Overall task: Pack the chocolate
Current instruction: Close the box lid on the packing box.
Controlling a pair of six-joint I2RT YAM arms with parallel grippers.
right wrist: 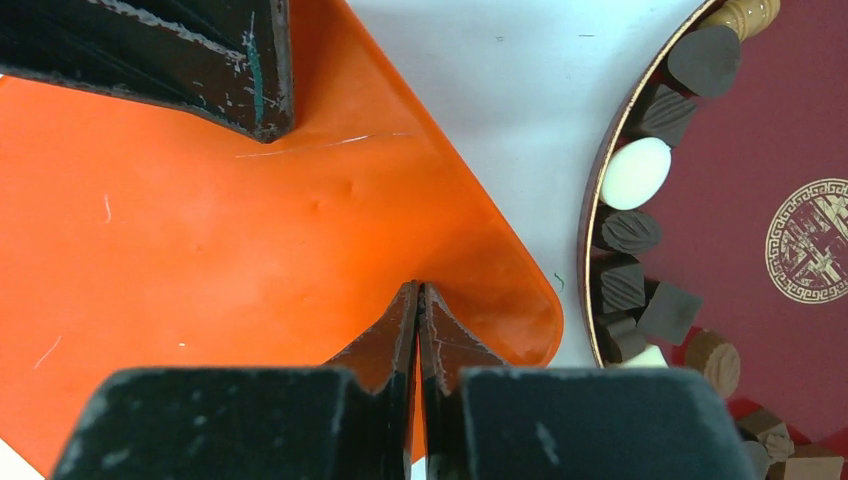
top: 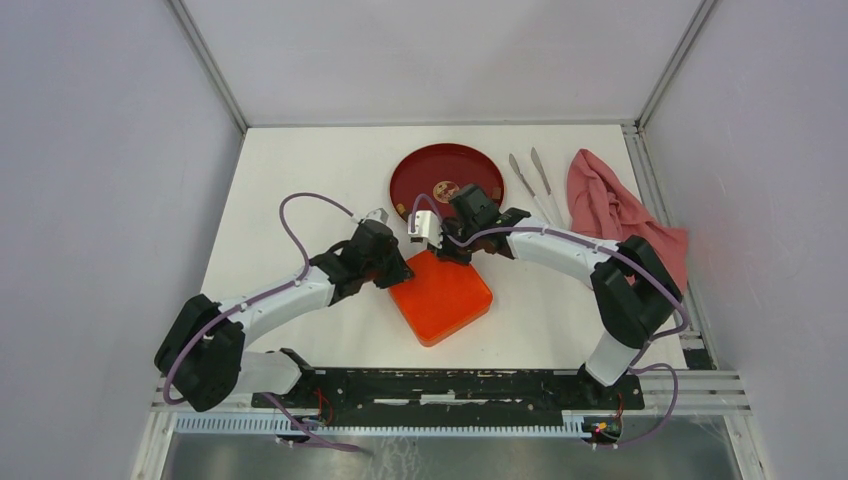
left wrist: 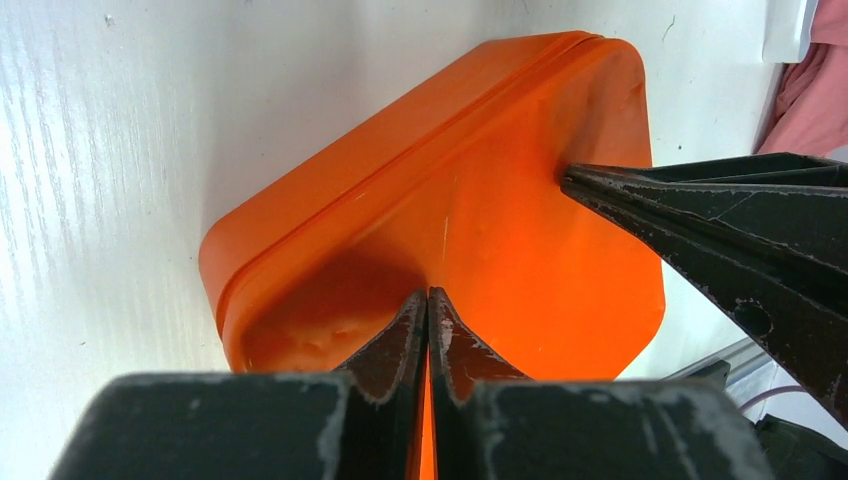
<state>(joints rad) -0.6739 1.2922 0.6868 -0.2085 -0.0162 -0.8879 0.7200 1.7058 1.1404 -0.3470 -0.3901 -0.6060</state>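
Beside the square orange plastic lid (right wrist: 200, 230), small dark-brown and cream chocolates (right wrist: 630, 232) edge the round red plate (right wrist: 800, 120); left claw (left wrist: 428, 300) and right claw (right wrist: 417, 292) pressed together.

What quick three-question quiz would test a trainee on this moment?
1. True or false: the small dark and cream chocolate pieces lie on the round dark-red plate.
2. Which is shut on the square orange plastic box? A left pincer only, B right pincer only, C both.
3. Fill in: the two metal knives lie between the plate and the crumpled ____ cloth.
Key: 1 true; 2 C; 3 pink.
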